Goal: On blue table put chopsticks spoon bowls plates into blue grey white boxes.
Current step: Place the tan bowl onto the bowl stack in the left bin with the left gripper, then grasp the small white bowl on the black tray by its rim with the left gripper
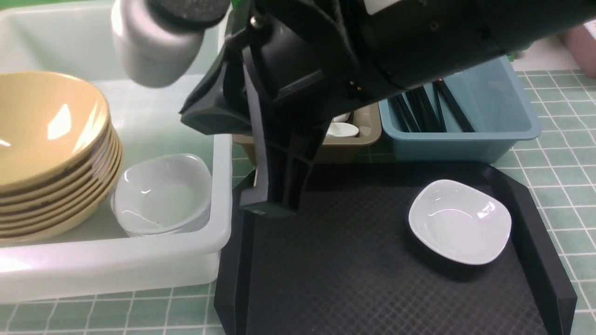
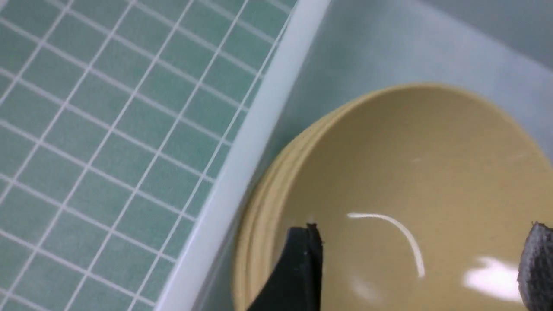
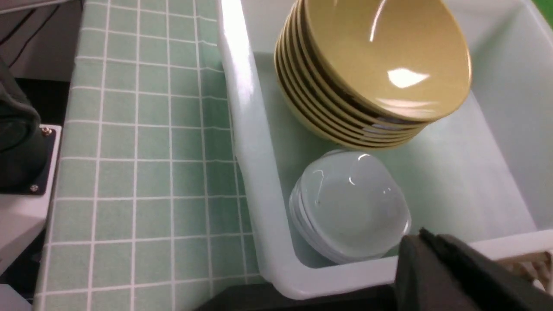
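Several tan bowls are stacked in the white box, beside a stack of white plates. My left gripper hangs open over the top bowl, holding nothing. My right gripper is shut and empty, pointing slantwise down, high over the white box's right wall, close to the stacked plates. One more plate lies on the black tray. Black chopsticks lie in the blue box. A white spoon shows in the grey box.
The black textured tray fills the centre front on the tiled blue table. My right arm crosses the upper middle of the front view and hides part of the grey box. A grey arm joint hangs above the white box.
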Controlling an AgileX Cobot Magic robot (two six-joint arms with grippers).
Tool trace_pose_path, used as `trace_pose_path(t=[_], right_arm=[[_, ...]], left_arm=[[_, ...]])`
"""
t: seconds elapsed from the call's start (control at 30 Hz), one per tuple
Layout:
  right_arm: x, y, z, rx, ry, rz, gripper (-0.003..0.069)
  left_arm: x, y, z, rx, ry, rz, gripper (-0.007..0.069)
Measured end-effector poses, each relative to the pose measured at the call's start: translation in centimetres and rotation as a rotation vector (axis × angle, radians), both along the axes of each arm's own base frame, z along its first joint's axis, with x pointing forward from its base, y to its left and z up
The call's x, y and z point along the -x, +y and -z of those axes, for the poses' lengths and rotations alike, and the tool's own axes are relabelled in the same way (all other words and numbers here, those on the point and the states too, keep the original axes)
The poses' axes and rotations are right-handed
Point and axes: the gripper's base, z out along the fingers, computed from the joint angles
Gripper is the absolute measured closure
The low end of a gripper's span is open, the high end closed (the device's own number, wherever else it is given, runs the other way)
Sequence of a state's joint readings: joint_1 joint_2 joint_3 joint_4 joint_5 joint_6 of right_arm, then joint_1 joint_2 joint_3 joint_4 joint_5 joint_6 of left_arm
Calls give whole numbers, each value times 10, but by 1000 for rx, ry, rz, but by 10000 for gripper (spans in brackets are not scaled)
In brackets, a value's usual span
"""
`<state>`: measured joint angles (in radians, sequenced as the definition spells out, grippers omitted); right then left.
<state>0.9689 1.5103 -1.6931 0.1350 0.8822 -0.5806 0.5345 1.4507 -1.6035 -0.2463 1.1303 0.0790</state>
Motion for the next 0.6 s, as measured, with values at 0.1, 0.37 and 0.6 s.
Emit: trace_pose_path(t=[0.1,0.37,0.6], right_arm=[[-3,-13,-6,9,-17,114,610],[11,-87,-30,67,-55,492,610],[44,-146,-8,91,52,666,610]], left_arm=[[-8,-48,-14,-4,-22,163,42],[-44,-192,15,17,77,666,45],[-58,-319,78,72,182,985,45]])
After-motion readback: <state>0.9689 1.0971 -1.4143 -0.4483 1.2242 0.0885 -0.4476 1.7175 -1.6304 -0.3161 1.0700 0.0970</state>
